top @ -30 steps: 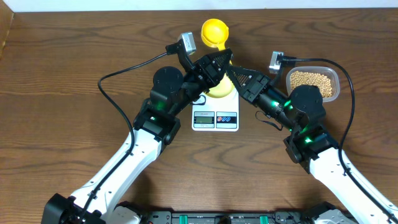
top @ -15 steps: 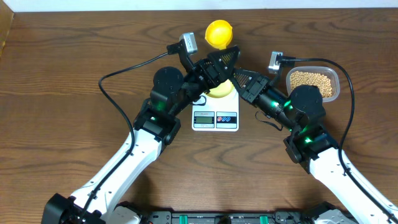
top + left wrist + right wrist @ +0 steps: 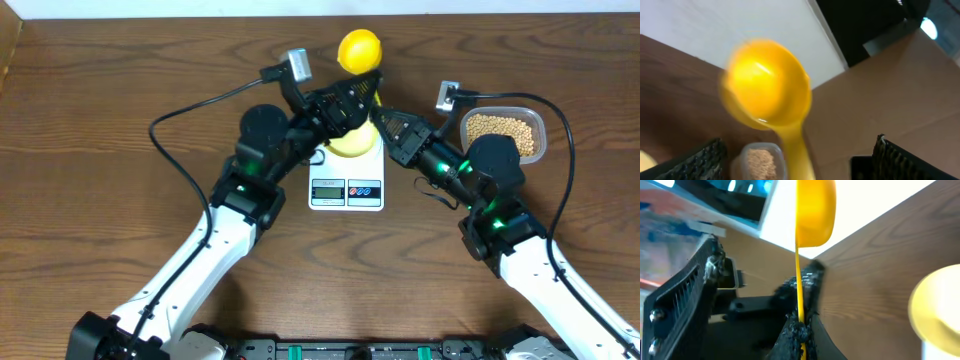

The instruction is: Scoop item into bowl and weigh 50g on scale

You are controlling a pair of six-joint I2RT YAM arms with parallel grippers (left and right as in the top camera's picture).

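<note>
The yellow scoop (image 3: pixel 359 50) hangs over the far table edge, its cup looking empty in the left wrist view. My right gripper (image 3: pixel 801 336) is shut on the scoop's thin handle (image 3: pixel 798 275). My left gripper (image 3: pixel 801 162) stands open around that handle, fingers (image 3: pixel 702 160) well apart from it. In the overhead view both grippers meet above the pale yellow bowl (image 3: pixel 350 145), which sits on the white scale (image 3: pixel 346 190) and is partly hidden by them. The bowl's rim (image 3: pixel 935 310) also shows at the right. The beans (image 3: pixel 500 128) lie in a clear tub.
The clear plastic tub (image 3: pixel 538 128) stands at the back right, behind my right arm. A black cable (image 3: pixel 175 130) loops over the table on the left. A white wall and brown cardboard (image 3: pixel 900 95) rise beyond the far edge.
My left gripper has opened and let go of the scoop handle while the right gripper closed on it. The scoop has shifted a little to the right.
</note>
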